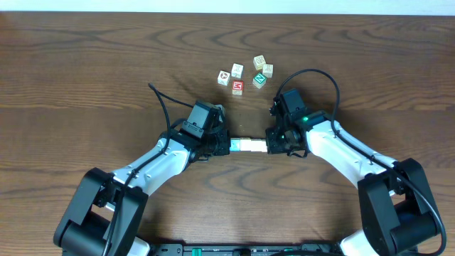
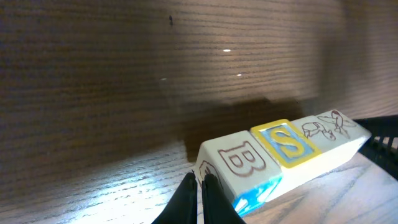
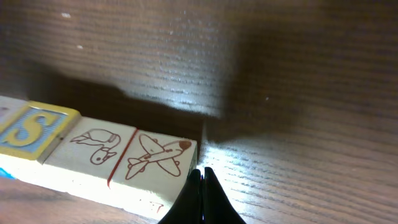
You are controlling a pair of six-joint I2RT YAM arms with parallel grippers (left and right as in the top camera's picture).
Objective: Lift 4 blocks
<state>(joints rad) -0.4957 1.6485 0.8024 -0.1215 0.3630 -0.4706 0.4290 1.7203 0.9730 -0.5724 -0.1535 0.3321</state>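
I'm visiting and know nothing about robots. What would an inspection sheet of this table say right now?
Surface: dark wood-grain table.
Job's things: row of four blocks, end to end, pressed between the two grippers; its shadow suggests it rests on the table.
Clutter: six loose cubes beyond the arms, apart from the row.
Grippers: left gripper and right gripper both shut, tips against the row's ends.
Cables: black cables loop above each arm, clear of the blocks.
Surroundings: nothing seen.
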